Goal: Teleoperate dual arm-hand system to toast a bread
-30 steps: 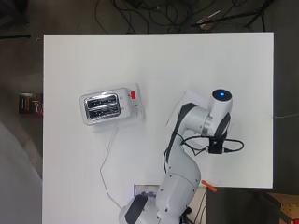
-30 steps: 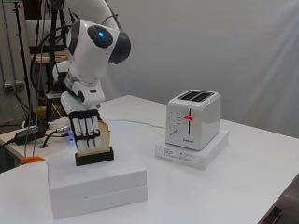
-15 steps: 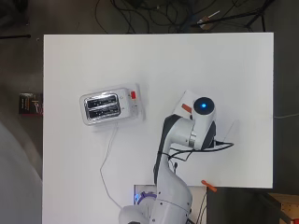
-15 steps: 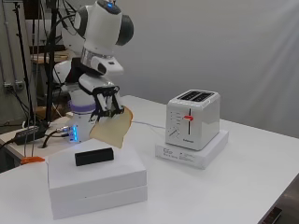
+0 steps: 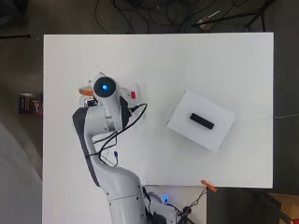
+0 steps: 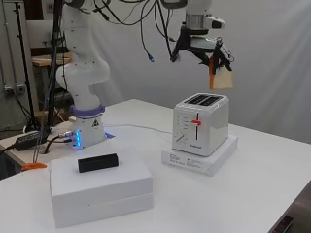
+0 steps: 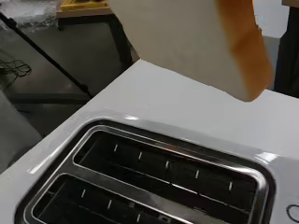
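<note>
A white table [image 5: 187,60] fills the overhead view, dark floor and cables round it; your arm covers most of the toaster [image 5: 133,95] at the left, and a white box [image 5: 201,119] with a black block [image 5: 202,121] on it sits well apart to the right. From the side, against a pale curtain, the toaster [image 6: 200,124] stands on a flat white base [image 6: 200,156] with its red lever [image 6: 195,123] up, and the hand [image 6: 214,56] is clamped on the bread [image 6: 221,77], which hangs upright above the toaster's far right edge, clear of it. At the wrist, the bread [image 7: 196,42] hangs over the two open slots [image 7: 163,172], its lower corner beyond the farther one rather than over it. To do this step well, you likely need to bring the slice back over a slot, turn it so its flat face runs along the slot's length, then lower it straight, releasing only once the bottom edge is inside.
</note>
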